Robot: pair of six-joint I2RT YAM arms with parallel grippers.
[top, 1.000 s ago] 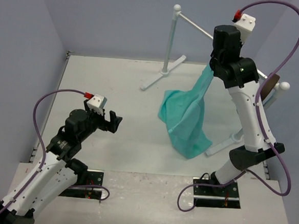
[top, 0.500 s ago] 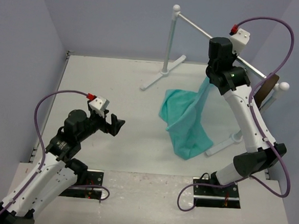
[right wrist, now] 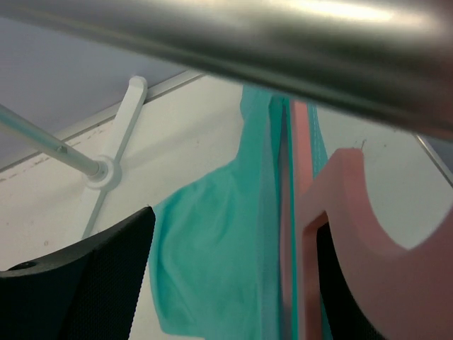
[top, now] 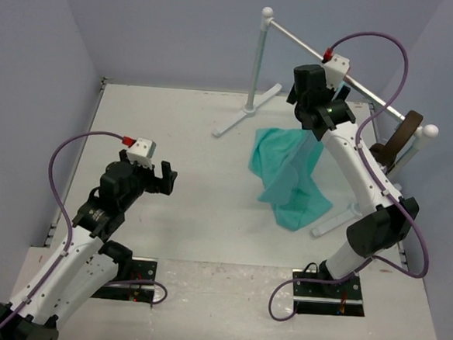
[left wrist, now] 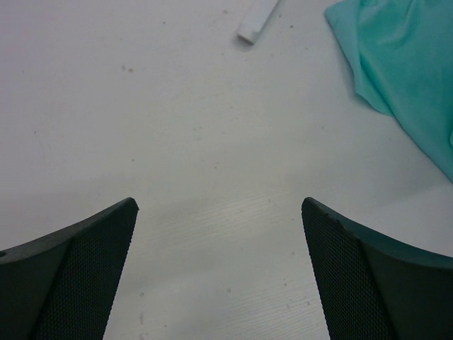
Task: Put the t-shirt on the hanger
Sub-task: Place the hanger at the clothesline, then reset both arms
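Teal t-shirt (top: pixel 289 170) draped on hanger (right wrist: pixel 336 191), hooked over rail (top: pixel 294 35) (lower edge down on worktop (top: pixel 190 136)). Close by hanger, right hand (right wrist: pixel 233 219) spread wide; left hand (left wrist: pixel 219 205) likewise apart, above worktop.

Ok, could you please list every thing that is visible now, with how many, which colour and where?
table: one, white, under everything.
rail: one, silver, high at the back right, on a white stand.
strap: one, brown, at the rail's right end.
t-shirt: one, teal, hanging below the rail.
hanger: one, pink, hook up at the rail, its bar running down into the t-shirt.
cables: two, purple, one on each arm.
left arm: white and black, near left; left gripper open above bare table.
right arm: white and black, raised to the rail; right gripper open beside the hanger's hook.
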